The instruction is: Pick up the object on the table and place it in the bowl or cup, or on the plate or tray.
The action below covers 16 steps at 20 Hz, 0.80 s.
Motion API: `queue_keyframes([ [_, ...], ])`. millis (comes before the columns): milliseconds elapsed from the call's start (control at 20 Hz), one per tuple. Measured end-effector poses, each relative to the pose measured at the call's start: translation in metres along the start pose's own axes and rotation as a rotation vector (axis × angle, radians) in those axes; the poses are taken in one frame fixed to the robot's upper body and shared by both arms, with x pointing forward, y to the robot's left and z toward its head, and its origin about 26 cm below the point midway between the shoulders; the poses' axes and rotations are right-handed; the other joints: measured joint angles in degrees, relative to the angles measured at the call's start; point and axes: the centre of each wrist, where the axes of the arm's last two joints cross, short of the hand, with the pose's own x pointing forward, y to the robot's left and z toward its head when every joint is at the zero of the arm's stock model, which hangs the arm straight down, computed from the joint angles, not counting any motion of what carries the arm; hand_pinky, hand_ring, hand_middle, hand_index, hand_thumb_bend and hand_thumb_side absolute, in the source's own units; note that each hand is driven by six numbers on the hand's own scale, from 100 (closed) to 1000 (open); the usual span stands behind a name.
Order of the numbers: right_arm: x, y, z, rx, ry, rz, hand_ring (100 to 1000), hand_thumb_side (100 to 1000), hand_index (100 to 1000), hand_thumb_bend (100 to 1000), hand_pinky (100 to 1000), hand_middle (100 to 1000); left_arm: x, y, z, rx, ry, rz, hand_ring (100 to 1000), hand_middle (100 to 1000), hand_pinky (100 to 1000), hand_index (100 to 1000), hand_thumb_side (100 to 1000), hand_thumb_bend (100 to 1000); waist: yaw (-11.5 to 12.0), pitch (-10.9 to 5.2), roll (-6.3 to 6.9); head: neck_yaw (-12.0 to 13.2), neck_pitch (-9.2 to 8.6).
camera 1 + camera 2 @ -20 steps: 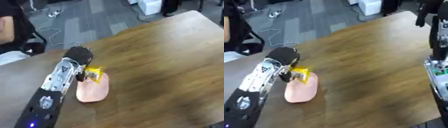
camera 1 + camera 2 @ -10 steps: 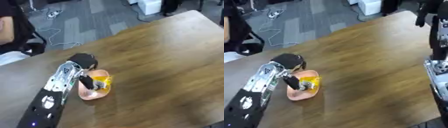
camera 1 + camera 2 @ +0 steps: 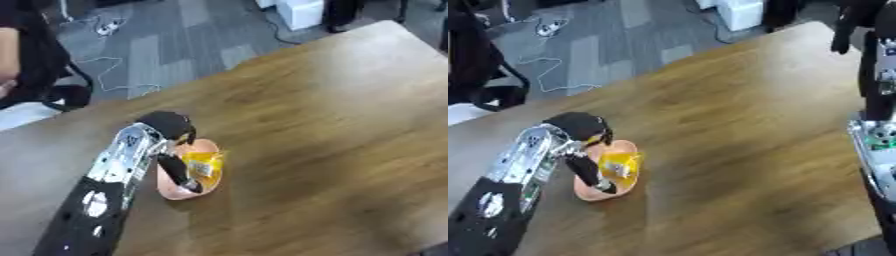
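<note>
Resting on brown wooden table (image 3: 332,115): shallow pink plate (image 3: 176,187), yellow packet (image 3: 203,165) inside.
Left hand (image 3: 172,161): fingers extended, touching packet; grey carpet-tile floor (image 3: 166,45) beyond.

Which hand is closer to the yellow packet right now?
Left. The left hand is over the pink plate, fingers beside the yellow packet. The right arm stands far off at the table's right edge.

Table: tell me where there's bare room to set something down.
The table is bare wood from the pink plate rightward to its far corner and near edge. It is crowded only at the plate, where the left hand reaches over the yellow packet. The right arm hangs over the right edge.
</note>
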Motion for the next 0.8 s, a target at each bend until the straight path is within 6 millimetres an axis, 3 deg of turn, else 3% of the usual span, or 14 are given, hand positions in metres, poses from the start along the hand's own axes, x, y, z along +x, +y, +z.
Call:
queue_keyframes([
  [200,0.000,0.000,0.000,-0.001,0.003,0.003,234,1000,644,100,100,289,-0.020,0.016,0.032,0.192,-0.050,0.070,575,615,390,712,586,100,0.42,-0.16,0.14,-0.55,0.00],
  [400,0.000,-0.002,0.003,-0.004,0.015,0.012,227,1000,642,100,100,281,-0.037,0.014,0.070,0.596,-0.201,0.321,541,581,300,690,612,100,1.20,-0.49,0.13,-1.37,0.00],
  [600,0.000,-0.002,0.008,0.006,0.031,0.022,217,1000,642,100,100,270,-0.042,0.009,0.093,0.965,-0.341,0.627,510,553,282,645,618,100,2.10,-0.50,-0.15,-1.57,0.00],
  [800,0.000,-0.003,0.013,0.016,0.041,0.033,211,1000,644,100,100,265,-0.039,0.014,0.111,1.197,-0.461,0.817,522,569,306,664,618,207,2.86,-0.50,-0.70,-1.11,0.00],
])
